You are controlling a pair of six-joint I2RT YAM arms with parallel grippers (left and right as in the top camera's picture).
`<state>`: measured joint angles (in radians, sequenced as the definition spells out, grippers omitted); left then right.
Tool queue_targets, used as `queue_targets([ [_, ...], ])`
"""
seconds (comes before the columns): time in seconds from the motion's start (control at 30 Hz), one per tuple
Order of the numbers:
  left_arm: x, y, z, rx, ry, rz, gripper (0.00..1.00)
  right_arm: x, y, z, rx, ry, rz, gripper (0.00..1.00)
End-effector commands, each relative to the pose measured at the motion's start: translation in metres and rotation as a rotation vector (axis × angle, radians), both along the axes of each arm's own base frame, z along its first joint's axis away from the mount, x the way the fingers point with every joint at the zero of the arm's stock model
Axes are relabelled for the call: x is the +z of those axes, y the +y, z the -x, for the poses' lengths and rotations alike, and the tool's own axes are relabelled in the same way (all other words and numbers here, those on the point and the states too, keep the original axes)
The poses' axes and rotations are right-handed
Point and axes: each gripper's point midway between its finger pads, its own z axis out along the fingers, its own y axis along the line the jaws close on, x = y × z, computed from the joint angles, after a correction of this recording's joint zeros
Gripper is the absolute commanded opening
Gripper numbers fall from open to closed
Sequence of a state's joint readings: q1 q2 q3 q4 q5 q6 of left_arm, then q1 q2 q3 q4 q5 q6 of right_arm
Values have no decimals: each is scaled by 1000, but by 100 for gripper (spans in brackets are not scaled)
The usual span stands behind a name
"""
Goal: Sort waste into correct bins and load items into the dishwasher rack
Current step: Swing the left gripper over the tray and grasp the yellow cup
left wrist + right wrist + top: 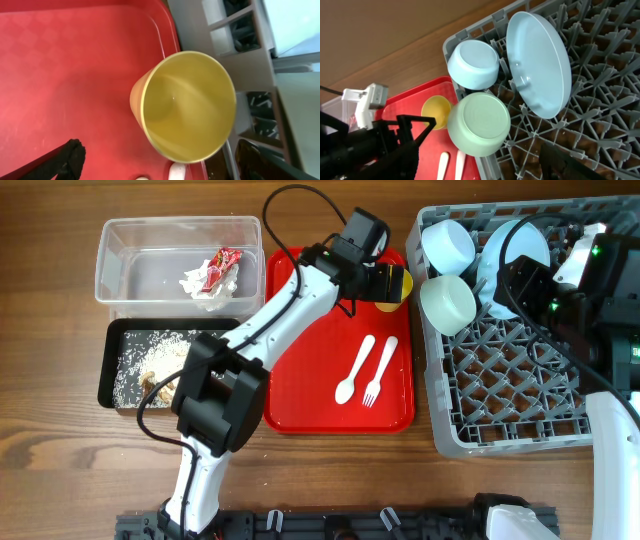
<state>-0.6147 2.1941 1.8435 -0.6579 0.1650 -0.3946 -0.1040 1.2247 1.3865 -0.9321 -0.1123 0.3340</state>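
The yellow cup (187,105) stands at the red tray's far right corner, partly hidden under my left gripper (385,280) in the overhead view. In the left wrist view my left gripper (160,150) is open, its fingers wide on either side of the cup and apart from it. A white spoon (355,370) and fork (380,370) lie on the tray. The pale blue plate (540,65) and two bowls (472,62) (477,122) sit in the grey rack (510,400). My right gripper (487,140) is open and empty above the rack.
The clear tub (130,240) holds the red wrapper (220,268) and white napkin (200,285). The black tray (112,365) holds rice-like scraps (160,360). The red tray (310,400) lies between the bins and the rack. My left arm stretches across the tray.
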Motion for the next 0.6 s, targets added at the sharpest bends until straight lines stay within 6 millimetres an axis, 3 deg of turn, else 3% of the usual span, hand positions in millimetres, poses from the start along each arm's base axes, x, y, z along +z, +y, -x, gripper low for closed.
queue_targets([
  [0.0, -12, 6, -15, 45, -11, -19, 93, 6, 2, 1, 23, -15, 5, 79],
  [0.17, -29, 4, -17, 68, 15, -19, 82, 6, 2, 1, 23, -13, 4, 79],
  [0.23, -38, 0, -16, 75, 27, -19, 70, 5, 2, 2, 23, -9, 3, 79],
  [0.37, -37, -3, -20, 78, 11, -4, 56, 4, 2, 3, 23, -2, 2, 79],
  [0.4, -37, -3, -21, 78, 7, -1, 50, 4, 3, 3, 23, 0, 2, 79],
  [0.5, -36, -3, -23, 96, 12, 8, 18, 2, 3, 4, 25, 8, -1, 79],
  [0.57, -34, 3, -22, 107, 28, 10, 4, 2, 5, 5, 31, 11, -8, 80],
])
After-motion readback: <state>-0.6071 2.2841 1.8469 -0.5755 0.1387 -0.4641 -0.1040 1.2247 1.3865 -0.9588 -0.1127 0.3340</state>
